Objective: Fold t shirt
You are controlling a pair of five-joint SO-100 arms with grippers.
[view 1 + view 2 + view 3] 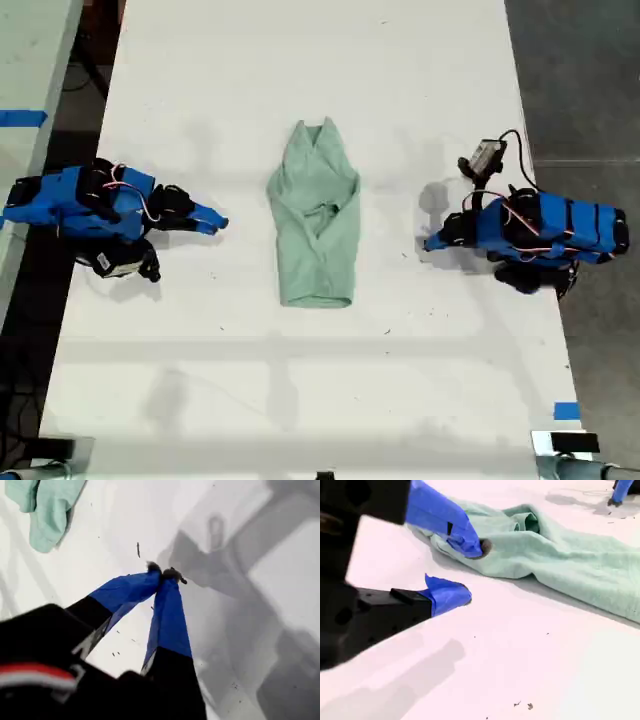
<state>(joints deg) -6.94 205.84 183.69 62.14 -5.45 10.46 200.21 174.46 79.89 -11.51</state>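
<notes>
In the exterior view the t shirt (pixel 316 225) lies on the white table (pixel 200 380) as a narrow, wrinkled strip with its sides turned in. It sits between my two sets of jaws and is apart from both, with one arm (pixel 90 205) on either side (pixel 545 230). My first gripper is the one on the right, my second the one on the left. In the first wrist view my first gripper (pixel 162 574) is clenched, tips touching and nothing between them, and the cloth is well ahead and off to one side. If I go in like this, I judge I would only shove the fabric and bunch it, so the jaws need to part first. In the second wrist view my second gripper (pixel 471 571) is released, its jaws spread and empty, with the shirt just beyond the tips and a rolled fold showing near them. The risk here is pinching only the upper layer: lifting that would peel the turned-in side back open. A low approach could also drag the whole strip across the smooth table. The other gripper's tip (pixel 620 492) shows beyond the cloth, so reaching in together could make us clash above it.
</notes>
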